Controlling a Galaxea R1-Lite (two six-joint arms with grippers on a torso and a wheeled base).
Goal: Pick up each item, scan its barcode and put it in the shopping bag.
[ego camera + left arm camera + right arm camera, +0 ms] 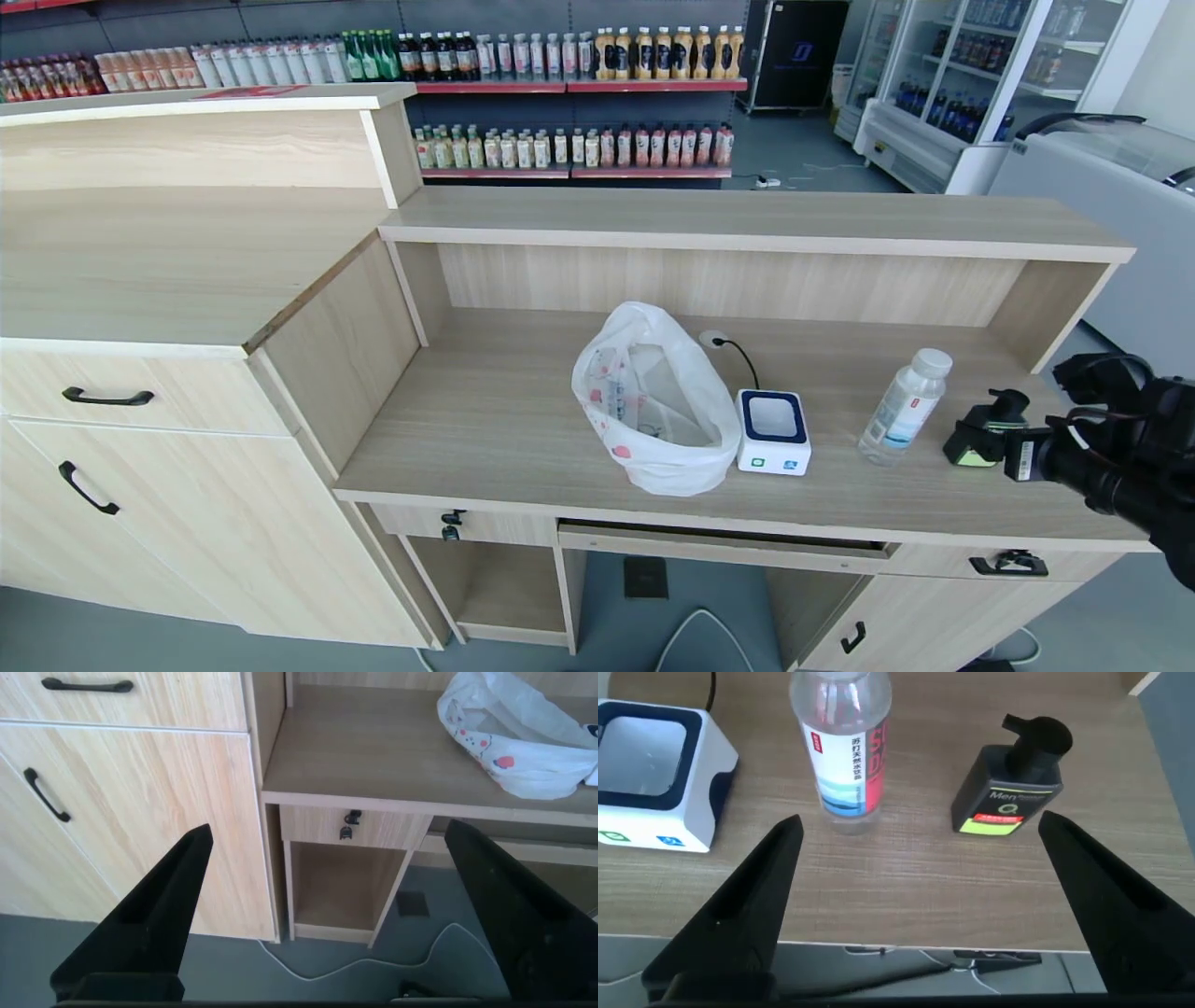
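Note:
A white plastic shopping bag (653,401) stands open on the wooden desk (485,420). Just right of it sits the white and blue barcode scanner (773,431). Farther right stand a clear water bottle (906,406) and a black pump bottle (988,431) with a green label. My right gripper (920,943) hovers open over the desk's front edge, facing the water bottle (842,747) and the pump bottle (1008,779), with nothing between its fingers (738,924). My left gripper (327,943) hangs open above desk height, in front of the desk's left end, with the bag (523,737) off to one side.
A raised shelf (747,224) runs along the desk's back. A taller cabinet (168,280) with black drawer handles stands to the left. The scanner's cable (738,350) runs to the back of the desk. A small keyed drawer (348,826) sits under the desk edge.

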